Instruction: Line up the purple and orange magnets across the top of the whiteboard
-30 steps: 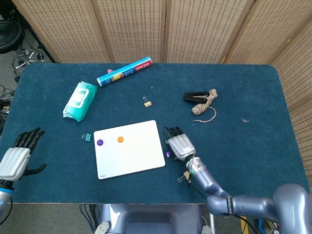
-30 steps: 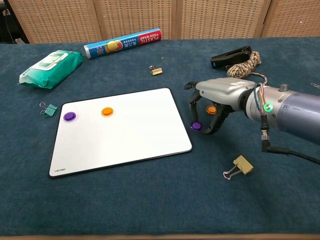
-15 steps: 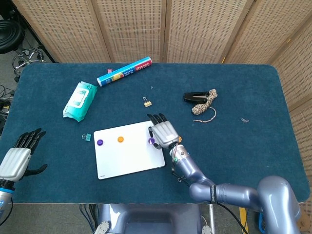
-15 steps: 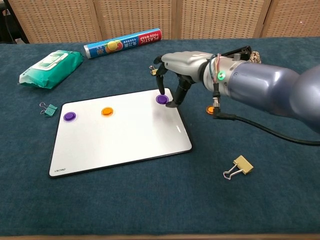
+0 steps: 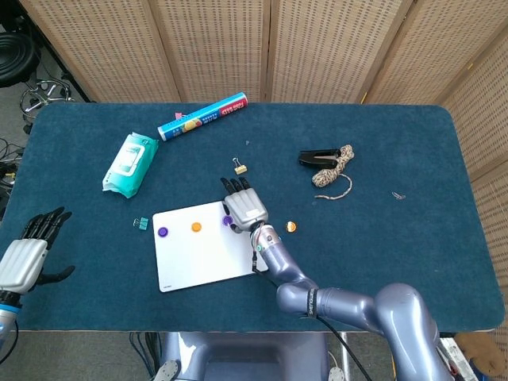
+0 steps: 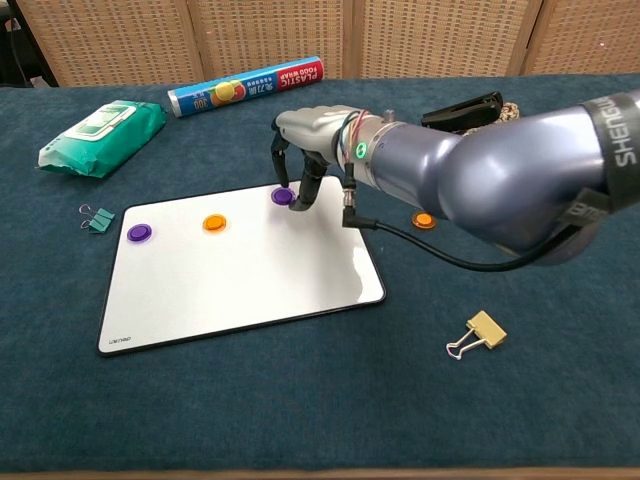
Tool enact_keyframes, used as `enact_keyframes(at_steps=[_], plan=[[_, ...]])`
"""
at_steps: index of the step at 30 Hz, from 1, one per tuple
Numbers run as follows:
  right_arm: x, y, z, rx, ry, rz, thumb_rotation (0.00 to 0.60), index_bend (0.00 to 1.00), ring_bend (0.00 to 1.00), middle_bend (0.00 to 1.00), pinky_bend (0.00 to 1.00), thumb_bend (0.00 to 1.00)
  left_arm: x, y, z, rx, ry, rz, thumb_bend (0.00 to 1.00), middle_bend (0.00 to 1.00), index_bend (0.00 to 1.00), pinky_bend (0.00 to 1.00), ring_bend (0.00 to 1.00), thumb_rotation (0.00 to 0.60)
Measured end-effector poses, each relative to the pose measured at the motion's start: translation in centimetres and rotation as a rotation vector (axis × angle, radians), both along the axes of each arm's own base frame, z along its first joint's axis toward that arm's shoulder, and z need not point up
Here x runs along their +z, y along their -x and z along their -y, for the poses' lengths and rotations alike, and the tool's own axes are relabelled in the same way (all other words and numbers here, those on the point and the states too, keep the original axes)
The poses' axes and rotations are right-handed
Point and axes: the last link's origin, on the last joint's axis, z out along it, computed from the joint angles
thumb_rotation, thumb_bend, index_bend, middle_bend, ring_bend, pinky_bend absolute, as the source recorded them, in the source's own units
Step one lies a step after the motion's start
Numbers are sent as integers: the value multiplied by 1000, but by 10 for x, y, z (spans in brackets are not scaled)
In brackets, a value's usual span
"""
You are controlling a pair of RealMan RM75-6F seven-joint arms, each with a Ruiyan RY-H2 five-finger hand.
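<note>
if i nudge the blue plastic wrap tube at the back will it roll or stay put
The plastic wrap tube is a long cylinder lying on its side, so it would probably roll sideways. The felt-like table cover may slow it. It looks light for its length.

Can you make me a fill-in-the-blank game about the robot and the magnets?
1. The right robot hand holds a ___ magnet.
2. The magnet still off the whiteboard is ___.
3. Between the two purple magnets on the whiteboard sits an ___ one.

Missing words: purple; orange; orange
</note>
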Motion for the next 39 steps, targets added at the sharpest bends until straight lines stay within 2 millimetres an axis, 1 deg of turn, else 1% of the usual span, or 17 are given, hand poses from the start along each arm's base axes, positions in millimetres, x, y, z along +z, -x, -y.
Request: enact_keyframes(at_steps=[6, 12, 19, 31, 39], plan=[[-16, -3, 6, -21, 0, -19, 600, 566, 0, 0, 0, 452, 2, 1, -1, 4, -1, 9, 197, 0, 0, 0, 0, 600], [-22, -6, 10, -36, 7, -26, 600, 567, 0, 0, 0, 453, 5, 1, -1, 5, -2, 16, 196, 0, 0, 0, 0, 600], [-22, -8, 9, -36, 10, -26, 600, 567, 0, 0, 0, 453, 5, 1, -1, 4, 0, 18, 196, 0, 0, 0, 0, 600], [-23, -2, 8, -51, 3, -39, 600, 566, 0, 0, 0, 453, 5, 1, -1, 6, 0, 16, 196, 0, 0, 0, 0, 600], [-24, -2, 6, -53, -3, -36, 600, 565, 0, 0, 0, 454, 4, 1, -1, 6, 2, 15, 196, 0, 0, 0, 0, 600]])
